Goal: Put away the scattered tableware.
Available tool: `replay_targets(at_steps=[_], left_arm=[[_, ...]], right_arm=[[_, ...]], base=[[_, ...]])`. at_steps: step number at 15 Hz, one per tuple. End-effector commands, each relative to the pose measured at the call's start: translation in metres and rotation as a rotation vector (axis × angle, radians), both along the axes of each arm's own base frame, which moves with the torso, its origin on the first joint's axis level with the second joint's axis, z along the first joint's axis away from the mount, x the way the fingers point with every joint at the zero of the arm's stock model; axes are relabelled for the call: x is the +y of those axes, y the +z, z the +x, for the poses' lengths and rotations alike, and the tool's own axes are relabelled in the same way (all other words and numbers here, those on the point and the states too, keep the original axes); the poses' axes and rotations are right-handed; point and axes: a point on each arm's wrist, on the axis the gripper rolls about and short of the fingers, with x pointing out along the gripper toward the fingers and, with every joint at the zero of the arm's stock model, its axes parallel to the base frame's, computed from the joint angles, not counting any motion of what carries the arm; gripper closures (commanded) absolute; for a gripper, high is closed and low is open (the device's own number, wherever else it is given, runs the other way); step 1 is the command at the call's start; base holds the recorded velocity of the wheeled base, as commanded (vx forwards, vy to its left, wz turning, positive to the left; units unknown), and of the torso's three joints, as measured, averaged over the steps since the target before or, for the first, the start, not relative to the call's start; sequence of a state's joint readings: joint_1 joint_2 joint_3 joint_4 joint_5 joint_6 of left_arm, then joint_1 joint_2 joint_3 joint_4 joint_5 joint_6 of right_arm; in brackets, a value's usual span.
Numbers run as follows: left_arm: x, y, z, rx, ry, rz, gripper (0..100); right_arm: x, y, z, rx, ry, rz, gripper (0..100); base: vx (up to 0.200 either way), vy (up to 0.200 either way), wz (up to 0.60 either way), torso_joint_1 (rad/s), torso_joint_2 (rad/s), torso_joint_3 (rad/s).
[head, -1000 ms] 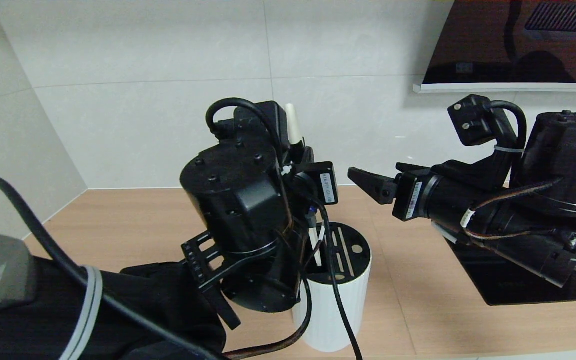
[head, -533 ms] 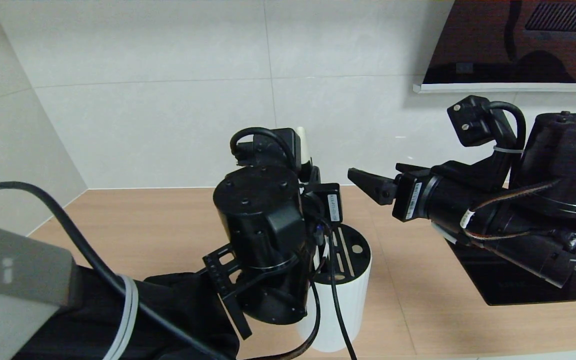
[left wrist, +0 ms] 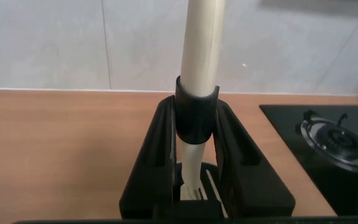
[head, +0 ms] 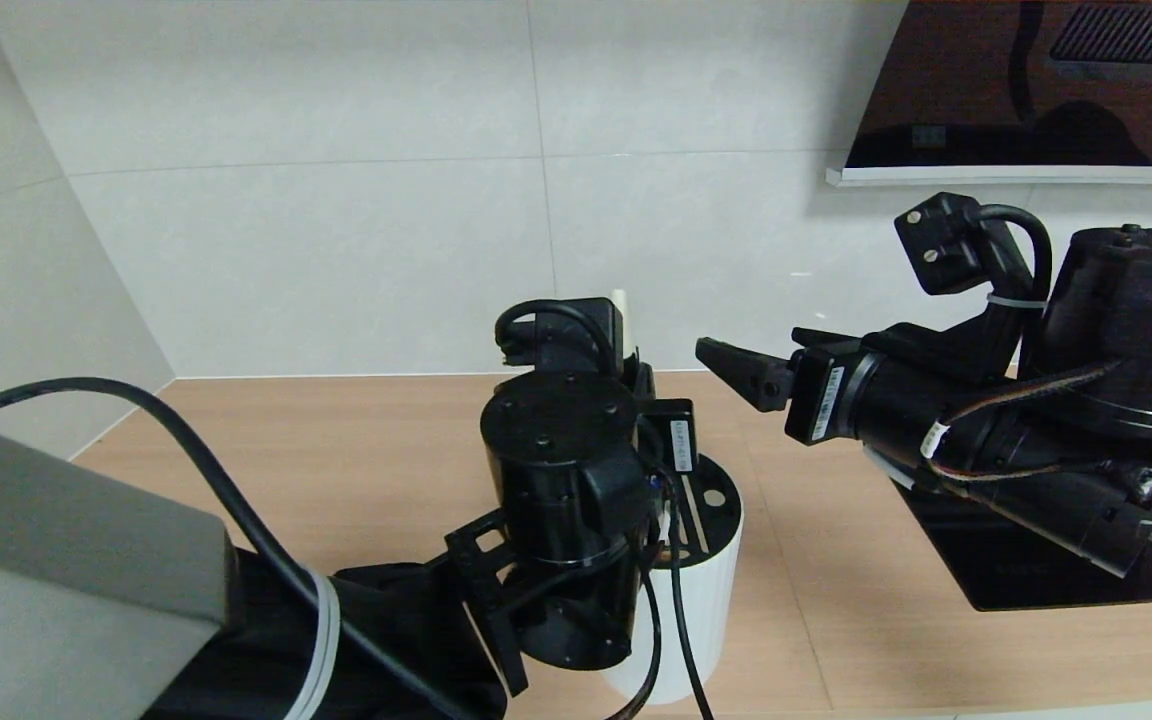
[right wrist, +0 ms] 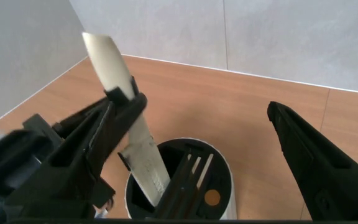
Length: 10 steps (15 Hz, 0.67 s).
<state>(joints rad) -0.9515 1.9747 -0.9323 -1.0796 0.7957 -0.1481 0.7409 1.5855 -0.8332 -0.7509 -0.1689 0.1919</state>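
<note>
Left gripper (right wrist: 122,101) is pinching a knife (left wrist: 204,43) tight. It holds the knife where the pale handle meets the blade. The knife stands almost straight up, leaning a little. Its blade points down into the knife holder (head: 711,590), a round white tub with a black top full of slots. The tip is already inside one slot, but most of the blade is out in the air.

Right gripper (head: 756,360) hangs in the air just beside the holder. It is spread wide and has nothing in it.

The holder stands on the wooden bench (head: 336,440), and a black stove (left wrist: 334,137) sits nearby.

I think the job with this knife is about half done. It needs to slide all the way down, and then the gripper can let go. I cannot tell if more tableware is waiting.
</note>
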Motion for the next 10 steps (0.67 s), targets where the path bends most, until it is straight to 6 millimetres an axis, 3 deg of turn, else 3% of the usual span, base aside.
replay_targets(at_steps=[1,10], left_arm=[[-0.003,-0.009,0.000,0.016,-0.006,0.009,100],[-0.007,-0.043,-0.002,0.054,-0.037,0.041,100]], right_arm=[[0.000,0.000,0.000,0.001,0.000,-0.001,0],[0.000,0.000,0.000,0.001,0.000,-0.001,0]], base=[[0.000,0.000,0.00,0.000,0.00,0.000],[0.000,0.000,0.00,0.000,0.00,0.000]])
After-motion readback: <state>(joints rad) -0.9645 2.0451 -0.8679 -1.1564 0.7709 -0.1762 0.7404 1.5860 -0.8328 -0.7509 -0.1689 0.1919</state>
